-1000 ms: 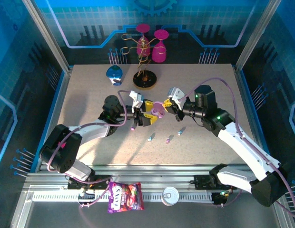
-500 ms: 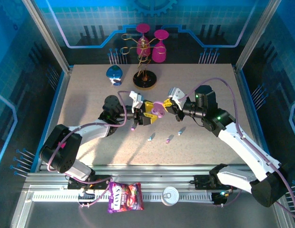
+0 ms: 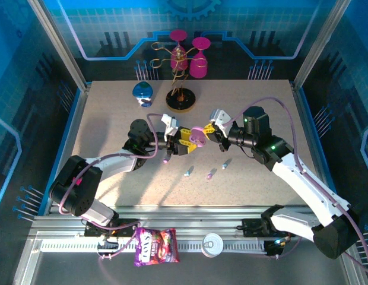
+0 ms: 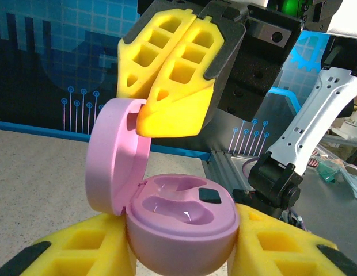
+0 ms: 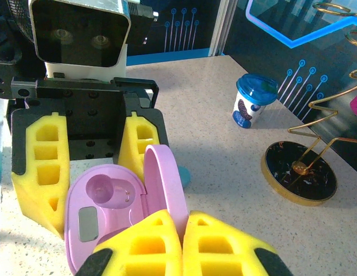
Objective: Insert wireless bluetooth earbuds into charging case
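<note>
The pink charging case (image 3: 197,136) hangs open above the table's middle, held from both sides. My left gripper (image 4: 181,253) is shut on its base (image 4: 184,227), with a yellow finger (image 4: 57,253) pressed to each flank. My right gripper (image 5: 181,230) is shut on the raised lid (image 5: 167,178). Both sockets (image 4: 178,204) in the base are empty. The wireless bluetooth earbuds lie on the table below: a pink-purple one (image 3: 166,159), a pale blue one (image 3: 188,173), another pink-purple one (image 3: 211,174) and another pale blue one (image 3: 225,163).
A blue-lidded cup (image 3: 142,92) stands at the back left. A gold wire stand on a black round base (image 3: 180,98) carries pink glasses (image 3: 199,64). A teal rounded thing (image 5: 182,175) lies on the table just behind the lid. A snack bag (image 3: 155,246) and a can (image 3: 212,244) rest on the front rail.
My left gripper's fingers have closed in onto the case's base. The right gripper has kept its hold on the lid, and both arms have barely moved.
</note>
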Motion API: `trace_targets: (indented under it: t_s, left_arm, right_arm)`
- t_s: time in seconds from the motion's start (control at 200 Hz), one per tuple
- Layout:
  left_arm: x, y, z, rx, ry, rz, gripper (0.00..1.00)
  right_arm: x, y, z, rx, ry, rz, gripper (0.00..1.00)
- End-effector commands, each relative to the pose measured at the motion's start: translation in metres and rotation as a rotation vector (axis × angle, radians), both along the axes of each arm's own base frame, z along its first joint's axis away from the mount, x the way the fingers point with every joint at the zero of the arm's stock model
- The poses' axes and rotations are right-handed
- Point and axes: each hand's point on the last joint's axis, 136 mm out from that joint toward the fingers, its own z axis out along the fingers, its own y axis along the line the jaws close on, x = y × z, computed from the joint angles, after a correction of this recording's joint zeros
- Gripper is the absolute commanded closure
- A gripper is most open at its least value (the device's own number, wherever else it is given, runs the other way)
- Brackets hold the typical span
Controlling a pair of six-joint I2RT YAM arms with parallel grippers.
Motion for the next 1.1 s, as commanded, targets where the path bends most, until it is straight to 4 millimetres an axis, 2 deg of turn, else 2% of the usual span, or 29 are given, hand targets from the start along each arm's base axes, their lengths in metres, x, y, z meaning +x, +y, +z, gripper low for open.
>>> trace_targets:
  t_s: [0.0,0.06,0.09,0.095,0.105,0.135,0.235,0.395,0.555,0.565,0.69,0.805,0.926,1.096]
  left_arm:
    - [-0.006,0.000,0.006,-0.014,-0.041,-0.019,0.71]
    - [-0.005,0.000,0.005,-0.013,-0.048,-0.012,0.71]
    - [-0.005,0.000,0.004,-0.013,-0.053,-0.008,0.71]
    - [-0.005,0.000,0.004,-0.012,-0.052,-0.008,0.71]
    - [-0.005,0.000,0.003,-0.012,-0.053,-0.006,0.71]
    - [-0.003,0.001,0.002,-0.012,-0.055,0.003,0.71]
    - [0.000,0.003,-0.001,-0.011,-0.050,0.018,0.72]
    - [0.005,0.007,-0.001,-0.026,-0.047,0.032,0.72]
    - [0.009,0.013,0.002,-0.049,-0.055,0.059,0.72]
    - [0.010,0.013,0.002,-0.050,-0.055,0.061,0.72]
    - [0.013,0.020,0.008,-0.071,-0.082,0.100,0.72]
    - [0.014,0.024,0.011,-0.080,-0.099,0.125,0.72]
    - [0.014,0.030,0.014,-0.084,-0.115,0.146,0.72]
    - [0.011,0.038,0.020,-0.092,-0.135,0.167,0.72]
  right_arm:
    - [-0.005,0.007,0.008,0.037,0.000,0.036,0.94]
    - [-0.005,0.006,0.011,0.047,-0.004,0.028,0.83]
    - [-0.006,0.006,0.012,0.053,-0.002,0.027,0.74]
    - [-0.006,0.006,0.013,0.056,-0.004,0.026,0.70]
    - [-0.006,0.006,0.014,0.057,-0.004,0.026,0.68]
    - [-0.006,0.005,0.016,0.068,-0.002,0.023,0.54]
    - [-0.008,-0.001,0.028,0.113,-0.011,0.002,0.27]
    - [-0.007,-0.021,0.045,0.219,-0.005,-0.071,0.00]
    - [0.003,-0.050,0.043,0.307,0.048,-0.229,0.00]
    - [0.005,-0.052,0.033,0.298,0.069,-0.249,0.00]
    - [0.017,-0.077,-0.006,0.252,0.233,-0.431,0.00]
    - [0.020,-0.095,-0.052,0.194,0.441,-0.597,0.00]
    - [0.012,-0.092,-0.092,0.187,0.604,-0.636,0.03]
    - [-0.004,-0.077,-0.136,0.089,0.685,-0.632,0.10]
